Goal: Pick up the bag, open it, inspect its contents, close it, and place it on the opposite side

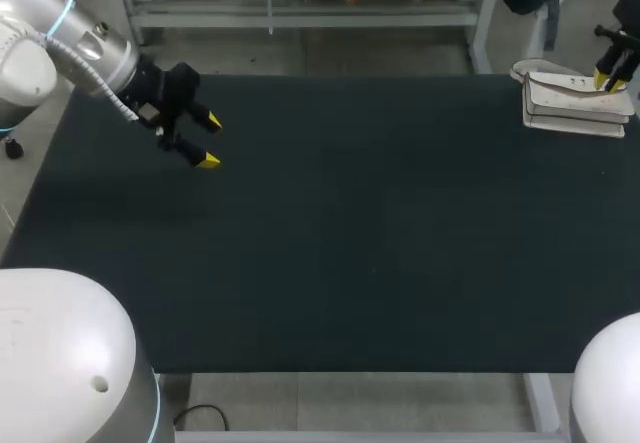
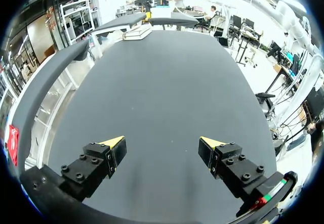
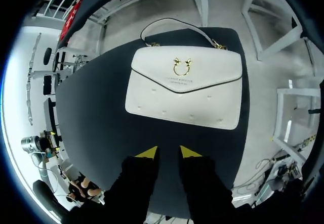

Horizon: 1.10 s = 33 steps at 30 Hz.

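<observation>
A white handbag (image 1: 578, 103) lies flat at the table's far right corner, its flap down over a gold ring clasp and its thin handle (image 3: 177, 24) curving out past the flap. My right gripper (image 1: 612, 75) hovers just above it. In the right wrist view the bag (image 3: 185, 90) lies ahead of the right gripper (image 3: 168, 152), whose yellow tips stand a little apart with nothing between them. My left gripper (image 1: 209, 140) hangs wide open and empty over the far left of the table. From the left gripper (image 2: 162, 145) the bag (image 2: 137, 32) shows small at the far end.
The dark table mat (image 1: 350, 223) stretches bare between the two arms. The bag lies close to the table's right and far edges (image 3: 238, 72).
</observation>
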Each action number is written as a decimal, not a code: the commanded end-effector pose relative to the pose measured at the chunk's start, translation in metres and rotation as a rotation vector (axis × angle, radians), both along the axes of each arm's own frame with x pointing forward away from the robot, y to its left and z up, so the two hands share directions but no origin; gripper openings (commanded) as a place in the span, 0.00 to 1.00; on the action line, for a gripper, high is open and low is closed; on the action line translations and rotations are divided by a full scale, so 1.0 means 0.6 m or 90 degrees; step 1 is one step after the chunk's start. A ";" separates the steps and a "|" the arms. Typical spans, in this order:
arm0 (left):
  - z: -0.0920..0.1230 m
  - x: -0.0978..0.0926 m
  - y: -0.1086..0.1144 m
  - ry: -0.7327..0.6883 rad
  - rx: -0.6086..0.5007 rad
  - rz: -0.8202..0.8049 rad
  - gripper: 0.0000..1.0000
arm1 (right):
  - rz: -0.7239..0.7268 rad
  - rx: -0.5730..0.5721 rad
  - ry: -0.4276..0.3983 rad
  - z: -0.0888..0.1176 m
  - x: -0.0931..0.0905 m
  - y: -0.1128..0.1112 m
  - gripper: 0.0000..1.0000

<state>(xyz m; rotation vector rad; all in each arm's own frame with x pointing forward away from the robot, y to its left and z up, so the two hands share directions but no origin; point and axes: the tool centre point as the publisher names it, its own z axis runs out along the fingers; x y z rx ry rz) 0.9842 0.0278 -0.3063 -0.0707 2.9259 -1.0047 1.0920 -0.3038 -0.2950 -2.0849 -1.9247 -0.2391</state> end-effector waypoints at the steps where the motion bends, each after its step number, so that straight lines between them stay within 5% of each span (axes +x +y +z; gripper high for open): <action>1: -0.001 0.000 0.000 -0.001 -0.001 0.001 1.00 | -0.036 0.025 -0.054 -0.005 -0.017 -0.025 1.00; 16: -0.001 0.000 0.000 -0.001 -0.001 0.001 1.00 | -0.147 0.137 -0.043 -0.041 0.004 -0.114 1.00; 33: -0.001 0.000 0.000 -0.001 -0.001 0.001 1.00 | -0.193 0.236 -0.009 -0.103 0.033 -0.145 1.00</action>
